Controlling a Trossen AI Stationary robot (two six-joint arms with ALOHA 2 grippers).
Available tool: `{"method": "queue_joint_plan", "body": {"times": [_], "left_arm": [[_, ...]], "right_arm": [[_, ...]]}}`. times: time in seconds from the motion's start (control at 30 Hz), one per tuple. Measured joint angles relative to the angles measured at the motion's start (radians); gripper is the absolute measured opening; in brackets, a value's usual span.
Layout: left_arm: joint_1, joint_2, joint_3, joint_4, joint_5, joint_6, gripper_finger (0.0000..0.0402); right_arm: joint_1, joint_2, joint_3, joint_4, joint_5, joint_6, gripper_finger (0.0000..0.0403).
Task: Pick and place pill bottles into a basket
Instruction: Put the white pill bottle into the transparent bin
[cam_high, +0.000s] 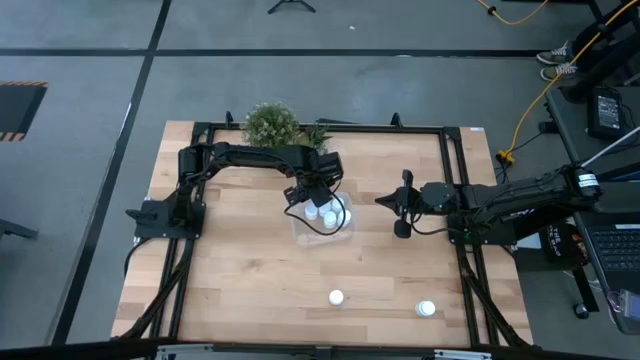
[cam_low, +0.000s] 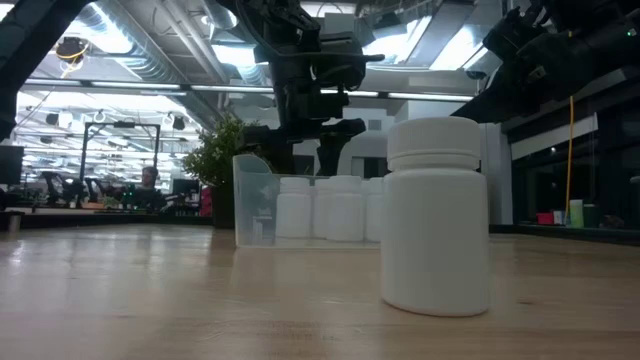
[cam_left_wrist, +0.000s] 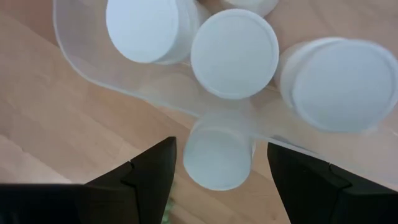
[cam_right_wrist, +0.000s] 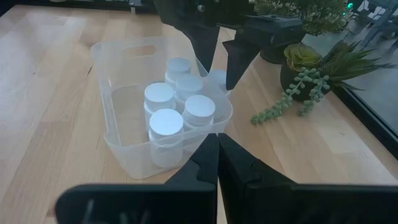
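I have the left gripper (cam_high: 318, 193) poised over the back edge of the clear plastic basket (cam_high: 300, 232), close to the potted plant (cam_high: 272, 124) at the table's far side. From the left wrist camera its two dark fingers (cam_left_wrist: 152, 171) stand spread wide apart, and a white pill bottle (cam_left_wrist: 217, 157) sits in the gap between them without either finger visibly pressing on it, so I read the grip as released. That bottle looks to be right at the basket's rim; it stands outside the basket, just beyond its wall. Inside the basket I count at least four more capped bottles (cam_right_wrist: 166, 123) standing upright and packed against each other, and the right wrist camera shows the left fingers straddling the one just beyond the far wall. The right gripper (cam_high: 402, 202) waits over bare wood to the right of the basket, well apart from it; its fingers (cam_right_wrist: 205, 163) are pressed together with nothing between them. Two more bottles stand loose near the table's front edge, one about centre (cam_high: 336, 297) and one toward the right corner (cam_high: 427, 309), the former looming large in the low view (cam_low: 436, 215).
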Motion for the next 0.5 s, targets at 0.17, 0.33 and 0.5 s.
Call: {"method": "queue_joint_plan", "body": {"times": [0.17, 0.33, 0.5], "left_arm": [[0.001, 0.004, 0.000, 0.001, 0.000, -0.008, 0.0246], [0.013, 0.004, 0.000, 0.001, 0.000, -0.017, 0.0246], [0.016, 0.004, 0.000, 0.001, 0.000, -0.019, 0.0246]], "right_arm": [[0.000, 0.000, 0.000, 0.000, 0.000, 0.001, 0.0005], [0.000, 0.000, 0.000, 0.000, 0.000, 0.001, 0.0005], [0.000, 0.000, 0.000, 0.000, 0.000, 0.001, 0.0005]]}}
